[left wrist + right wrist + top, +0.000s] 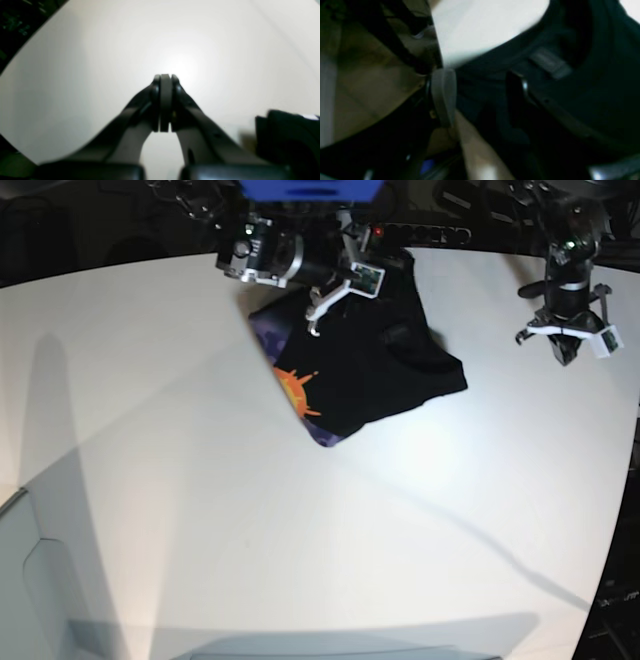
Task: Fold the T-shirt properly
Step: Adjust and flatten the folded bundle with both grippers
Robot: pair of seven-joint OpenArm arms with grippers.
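Note:
The black T-shirt (385, 370) lies bunched into a rough square at the table's far middle, with an orange sun print (295, 388) and purple patches along its left edge. My right gripper (320, 310) is at the shirt's far edge, toward its far right corner. In the right wrist view this right gripper (482, 90) is open, its grey pad (443, 96) on one side and dark T-shirt (582, 82) cloth lying between the jaws. My left gripper (566, 345) hangs over bare table to the right of the shirt. The left gripper (165, 78) is shut with nothing in it.
The white table (300, 530) curves away at its edges, with dark floor beyond. A dark blurred shape (287, 140) sits at the lower right of the left wrist view. A pale panel (30, 580) stands at the table's near left corner.

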